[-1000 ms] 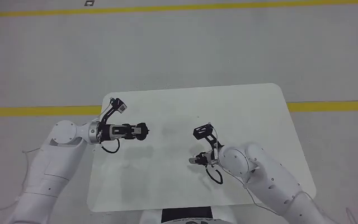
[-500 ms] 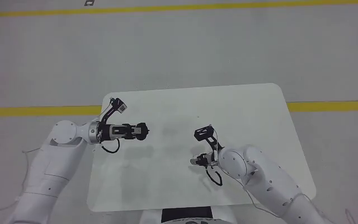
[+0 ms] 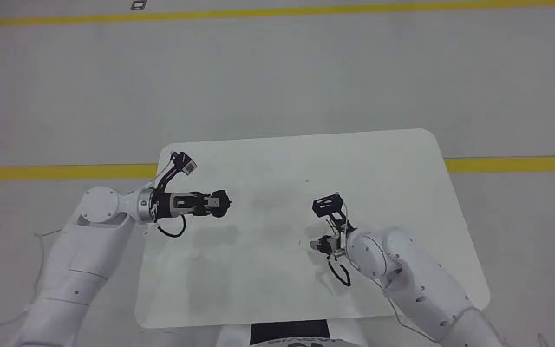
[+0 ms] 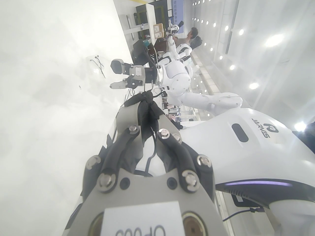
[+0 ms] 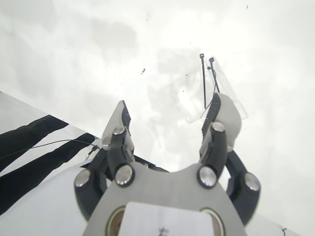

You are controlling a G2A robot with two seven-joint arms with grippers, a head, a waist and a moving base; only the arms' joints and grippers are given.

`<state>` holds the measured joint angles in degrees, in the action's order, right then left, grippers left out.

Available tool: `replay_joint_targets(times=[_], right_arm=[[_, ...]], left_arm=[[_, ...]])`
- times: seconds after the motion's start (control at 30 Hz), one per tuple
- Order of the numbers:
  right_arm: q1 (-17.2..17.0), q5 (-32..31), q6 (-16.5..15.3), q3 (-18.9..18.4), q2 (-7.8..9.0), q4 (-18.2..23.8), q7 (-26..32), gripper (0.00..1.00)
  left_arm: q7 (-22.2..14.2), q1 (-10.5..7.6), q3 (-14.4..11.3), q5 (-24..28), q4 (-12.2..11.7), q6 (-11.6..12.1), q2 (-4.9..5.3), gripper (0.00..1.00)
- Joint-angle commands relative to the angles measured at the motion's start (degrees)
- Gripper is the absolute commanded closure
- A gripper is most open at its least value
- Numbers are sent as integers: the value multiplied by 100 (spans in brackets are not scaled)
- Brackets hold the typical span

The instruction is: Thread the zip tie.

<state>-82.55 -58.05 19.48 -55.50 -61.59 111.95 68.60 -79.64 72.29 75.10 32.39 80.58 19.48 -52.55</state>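
Right now your right gripper (image 5: 169,101) stands wide open near the zip ties (image 5: 204,82), your left gripper (image 4: 144,105) pinched closed.

left gripper (image 3: 225,202), right gripper (image 3: 317,246) over white table (image 3: 390,156)

The surface (image 3: 390,173) is showing plain white, with grey floor (image 3: 277,78) around it and yellow stripes (image 3: 260,12) running across the top and middle of the frame. Two black zip ties (image 5: 203,79) are lying against a clear sheet (image 5: 233,94) right of centre. The right end effector (image 5: 169,101) is showing silver-grey metal with black ribbed pads (image 5: 211,110). The left end effector (image 4: 144,104) is wearing black wrapping (image 4: 145,98) at its tips.
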Motion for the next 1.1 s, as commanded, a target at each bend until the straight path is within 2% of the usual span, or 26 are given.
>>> replay_joint_targets(times=[0.0,0.23,0.37,0.57,1.07], right_arm=[[-55,-117,0,-28,-13,1,-14,60],[-209,-424,0,-60,-88,-53,-135,68],[-247,-664,0,-44,-145,-136,-200,68],[-261,-938,0,6,-254,-263,-291,76],[-248,-1428,0,-17,-509,-574,-285,79]], left_arm=[[0,0,0,0,0,0,0,100],[0,0,0,0,0,0,0,100],[0,0,0,0,0,0,0,100],[0,0,0,0,0,0,0,100],[0,0,0,0,0,0,0,100]])
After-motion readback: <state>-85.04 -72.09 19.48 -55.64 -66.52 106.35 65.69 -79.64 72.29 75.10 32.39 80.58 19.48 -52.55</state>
